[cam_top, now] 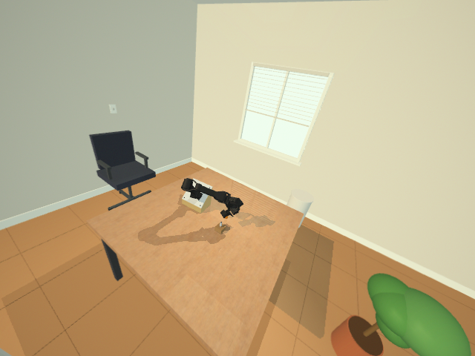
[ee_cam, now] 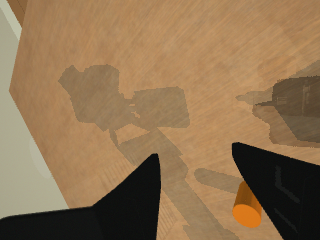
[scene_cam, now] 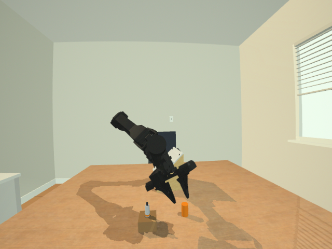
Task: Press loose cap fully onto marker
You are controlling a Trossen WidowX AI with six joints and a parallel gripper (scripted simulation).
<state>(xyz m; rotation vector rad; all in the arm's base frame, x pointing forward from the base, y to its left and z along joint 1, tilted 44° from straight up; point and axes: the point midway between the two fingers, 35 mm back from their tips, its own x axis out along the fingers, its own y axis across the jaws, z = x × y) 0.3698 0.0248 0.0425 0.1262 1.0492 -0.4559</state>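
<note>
Orange and cylindrical, the cap (cam_top: pixel 226 216) (scene_cam: pixel 184 209) (ee_cam: pixel 247 206) stands on the wooden tabletop (cam_top: pixel 214 268) (scene_cam: pixel 80 219) (ee_cam: pixel 210 45), long axis vertical, near the brown holder block (cam_top: pixel 220 228) (scene_cam: pixel 147 225). Your black jaws (cam_top: pixel 225 216) (scene_cam: pixel 181 200) slant downward above it, spread and empty.
</note>
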